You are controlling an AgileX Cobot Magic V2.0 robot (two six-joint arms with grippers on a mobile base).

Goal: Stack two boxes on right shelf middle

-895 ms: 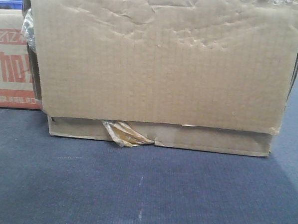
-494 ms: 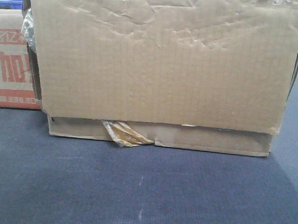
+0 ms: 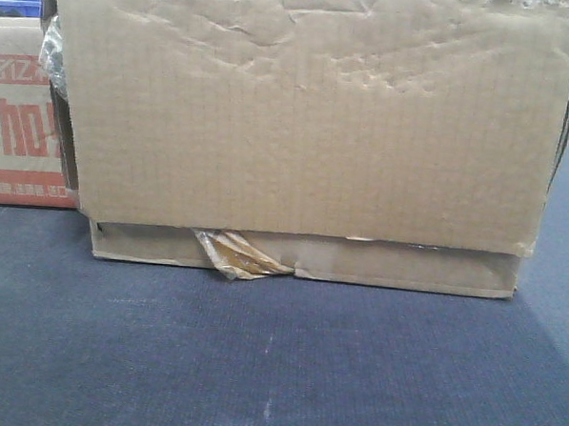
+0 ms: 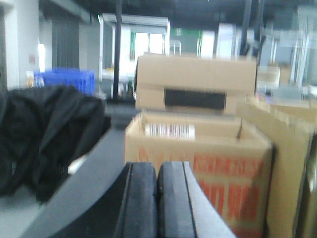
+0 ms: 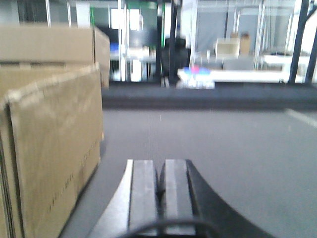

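The brown box [image 3: 308, 119] sits on the floor [image 3: 257, 364], and nothing is stacked yet. My left and right jaws are pressed together, empty.

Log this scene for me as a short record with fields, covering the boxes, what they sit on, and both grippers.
Front box: plain brown carton, wrinkled face, fills most of the front view
Tape: torn yellowish tape at the carton's lower edge
Second box: red-printed carton, behind it at the picture's left
Surface: blue-grey carpet
Left gripper: jaws shut, holding nothing
Right gripper: jaws shut, holding nothing
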